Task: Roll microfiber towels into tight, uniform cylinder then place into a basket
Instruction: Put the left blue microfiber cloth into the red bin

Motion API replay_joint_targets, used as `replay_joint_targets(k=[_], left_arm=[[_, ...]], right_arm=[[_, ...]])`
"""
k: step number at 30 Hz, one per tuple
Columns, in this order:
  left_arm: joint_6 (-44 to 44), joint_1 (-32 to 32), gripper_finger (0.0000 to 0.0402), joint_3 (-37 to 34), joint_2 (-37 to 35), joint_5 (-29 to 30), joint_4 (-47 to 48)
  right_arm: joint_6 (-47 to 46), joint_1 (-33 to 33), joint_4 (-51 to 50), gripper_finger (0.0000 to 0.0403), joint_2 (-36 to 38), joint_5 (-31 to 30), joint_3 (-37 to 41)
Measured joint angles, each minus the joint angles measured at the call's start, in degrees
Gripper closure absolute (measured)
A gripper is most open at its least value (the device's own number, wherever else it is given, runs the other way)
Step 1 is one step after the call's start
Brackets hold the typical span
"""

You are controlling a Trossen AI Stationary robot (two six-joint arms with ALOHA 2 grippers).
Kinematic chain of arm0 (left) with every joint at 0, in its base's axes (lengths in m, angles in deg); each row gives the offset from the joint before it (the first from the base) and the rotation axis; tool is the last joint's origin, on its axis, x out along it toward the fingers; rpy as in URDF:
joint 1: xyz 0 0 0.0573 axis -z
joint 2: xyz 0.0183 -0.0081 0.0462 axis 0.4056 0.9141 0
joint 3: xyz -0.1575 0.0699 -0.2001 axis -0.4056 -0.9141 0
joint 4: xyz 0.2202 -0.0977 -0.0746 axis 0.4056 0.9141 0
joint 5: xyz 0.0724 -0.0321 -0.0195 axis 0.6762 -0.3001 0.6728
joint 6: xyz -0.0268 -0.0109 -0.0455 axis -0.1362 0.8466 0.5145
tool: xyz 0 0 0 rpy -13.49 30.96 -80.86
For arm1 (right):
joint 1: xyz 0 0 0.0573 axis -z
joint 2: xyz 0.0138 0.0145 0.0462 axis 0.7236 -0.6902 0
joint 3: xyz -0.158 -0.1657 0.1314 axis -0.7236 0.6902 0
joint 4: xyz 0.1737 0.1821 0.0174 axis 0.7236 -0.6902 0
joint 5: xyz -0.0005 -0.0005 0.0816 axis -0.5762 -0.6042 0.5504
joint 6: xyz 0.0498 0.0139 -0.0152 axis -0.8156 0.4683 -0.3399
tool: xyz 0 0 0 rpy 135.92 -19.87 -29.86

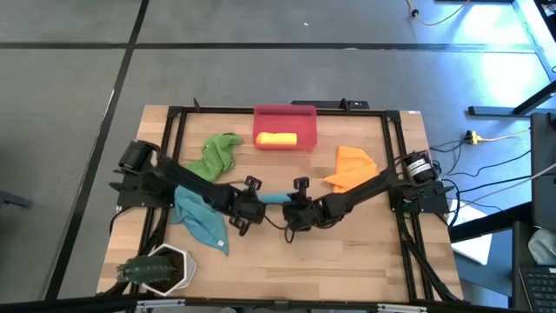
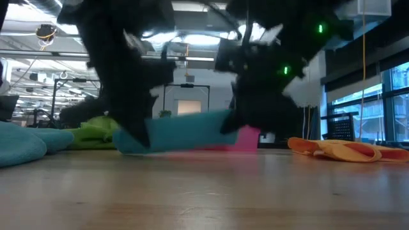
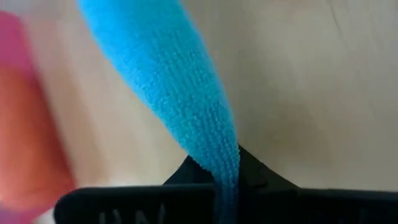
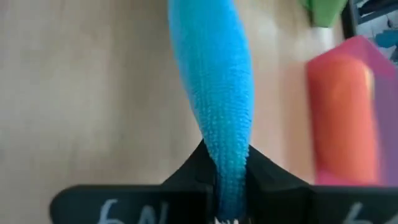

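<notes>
step: rolled teal towel [image 1: 274, 198] pinched at both ends by left gripper [image 1: 248, 211] and right gripper [image 1: 298, 211], seemingly lifted.
next: carried far to basket [image 1: 306, 116], lowered beside yellow roll [image 1: 276, 138].

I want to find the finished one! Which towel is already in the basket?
The rolled yellow microfiber towel, lying inside the red-pink plastic basket. The green, orange and teal towels are all outside it.

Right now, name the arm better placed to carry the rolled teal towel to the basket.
Neither clearly: left end effector and right end effector each clamp one end of the rolled teal towel, roughly equally far from the basket.
</notes>
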Motion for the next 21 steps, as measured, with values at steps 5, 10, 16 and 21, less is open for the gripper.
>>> replay_joint_targets(k=[5,10,16,21], left_arm=[[-6.3,-6.3,0.0401,0.1,-6.9,1.1,1.3],[-14.5,-15.6,0.0401,0.3,-13.0,1.2,-0.4],[-24.3,-27.7,0.0401,2.4,-14.6,-2.7,-3.6],[-30.1,-35.0,0.0401,5.7,-10.9,-5.9,-8.9]], right_arm=[[3.1,3.1,-3.8,0.0381,6.1,0.0,-0.9],[6.3,9.6,-6.2,0.0381,11.6,0.1,-0.7],[13.4,20.5,-4.1,0.0381,14.4,6.5,-0.8],[18.0,29.2,-3.2,0.0381,14.5,11.2,-0.8]])
